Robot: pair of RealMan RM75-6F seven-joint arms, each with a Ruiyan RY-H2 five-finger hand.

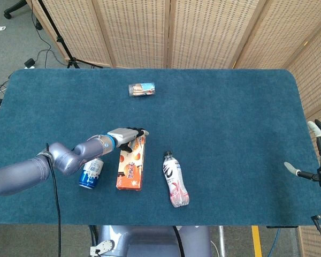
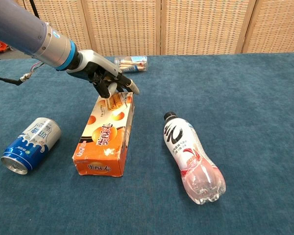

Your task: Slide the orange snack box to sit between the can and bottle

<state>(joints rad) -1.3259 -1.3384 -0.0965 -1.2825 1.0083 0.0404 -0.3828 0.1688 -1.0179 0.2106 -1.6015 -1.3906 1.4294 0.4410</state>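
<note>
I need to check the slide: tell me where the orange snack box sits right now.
In the chest view the orange snack box lies on the blue table, between the can at left and the bottle at right, with the left hand on its far end.
</note>
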